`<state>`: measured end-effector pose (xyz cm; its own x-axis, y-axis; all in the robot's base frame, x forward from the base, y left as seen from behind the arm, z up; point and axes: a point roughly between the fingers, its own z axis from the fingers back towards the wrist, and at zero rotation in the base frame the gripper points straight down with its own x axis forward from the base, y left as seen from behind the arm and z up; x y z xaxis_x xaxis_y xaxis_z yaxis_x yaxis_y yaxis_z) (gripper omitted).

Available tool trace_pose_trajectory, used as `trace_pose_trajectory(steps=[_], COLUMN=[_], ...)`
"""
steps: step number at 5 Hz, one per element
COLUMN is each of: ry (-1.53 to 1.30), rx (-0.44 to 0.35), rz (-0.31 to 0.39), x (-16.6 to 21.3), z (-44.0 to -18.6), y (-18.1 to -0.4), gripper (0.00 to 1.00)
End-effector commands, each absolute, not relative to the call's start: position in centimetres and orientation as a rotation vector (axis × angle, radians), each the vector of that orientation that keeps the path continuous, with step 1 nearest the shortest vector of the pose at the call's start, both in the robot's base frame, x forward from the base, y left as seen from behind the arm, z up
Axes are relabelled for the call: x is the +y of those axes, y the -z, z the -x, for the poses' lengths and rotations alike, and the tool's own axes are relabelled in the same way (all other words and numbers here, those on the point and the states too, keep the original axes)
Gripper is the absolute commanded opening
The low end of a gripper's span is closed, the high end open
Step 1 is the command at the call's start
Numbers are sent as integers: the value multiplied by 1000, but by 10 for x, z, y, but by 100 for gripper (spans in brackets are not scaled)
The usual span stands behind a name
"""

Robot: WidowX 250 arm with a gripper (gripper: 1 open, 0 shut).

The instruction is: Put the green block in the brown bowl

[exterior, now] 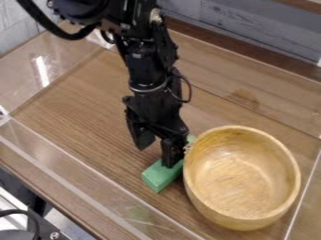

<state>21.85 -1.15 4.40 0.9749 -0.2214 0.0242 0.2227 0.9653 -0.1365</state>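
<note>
Green block (163, 175) lies on the tabletop (94, 117) near its front edge, beside the brown bowl (241, 178); your claw (160, 150) is spread above it.

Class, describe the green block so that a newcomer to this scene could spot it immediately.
Find the big, round, light-brown bowl on the wooden table. Right beside its rim, below the black robot gripper, lies a small block. It is solid, oblong and bright green, unlike the hollow bowl.

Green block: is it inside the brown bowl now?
No, the green block lies on the table, outside the brown bowl's rim.
</note>
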Motion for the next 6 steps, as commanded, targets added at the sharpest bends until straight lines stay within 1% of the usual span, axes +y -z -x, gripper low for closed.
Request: trace_pose_trajectory(steps=[1, 4, 5, 6], ry=[237, 257, 268, 278], rx=[-41, -42, -43, -40], rz=[138, 146, 148, 146], x=[-14, -16, -16, -15], z=[-223, -223, -223, -224], y=[-49, -33, -29, -32], gripper=[100, 100, 0, 0])
